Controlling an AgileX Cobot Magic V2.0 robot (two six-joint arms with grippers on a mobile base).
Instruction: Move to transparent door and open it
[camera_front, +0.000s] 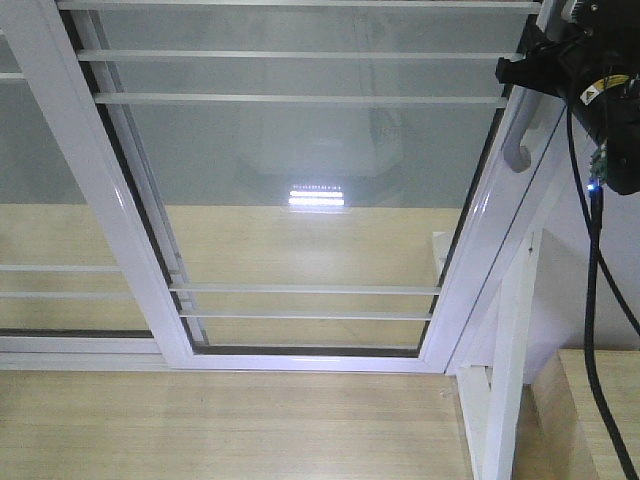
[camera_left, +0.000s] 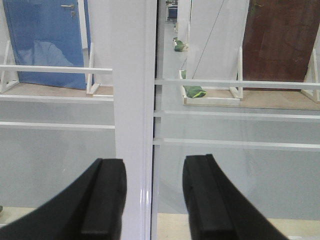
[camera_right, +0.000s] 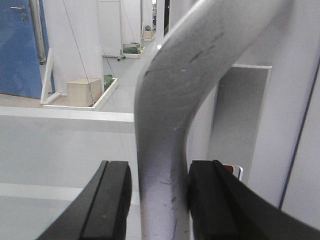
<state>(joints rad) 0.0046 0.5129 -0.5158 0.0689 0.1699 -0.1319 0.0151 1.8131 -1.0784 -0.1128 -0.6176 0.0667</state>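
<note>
1. Right gripper (camera_right: 159, 200) pinching curved silver-grey pull handle (camera_right: 170, 115), pads (camera_right: 107, 200) either side of the bar.
2. Left gripper (camera_left: 152, 200) spread, facing white vertical frame post (camera_left: 132, 100), pads not touching it.
3. Transparent door (camera_front: 310, 160) straight ahead, handle at right edge.
4. Beyond glass: blue door (camera_left: 45, 40) far left, brown door (camera_left: 277, 40) far right.

Behind the glass I log: blue door (camera_left: 45, 40) at left, brown door (camera_left: 277, 42) at right, white partition walls (camera_left: 215, 40), pale grey floor (camera_right: 125, 85), light wooden box (camera_right: 80, 92). Near me, wood-plank floor (camera_front: 220, 425); a ceiling-light reflection (camera_front: 316, 194).
</note>
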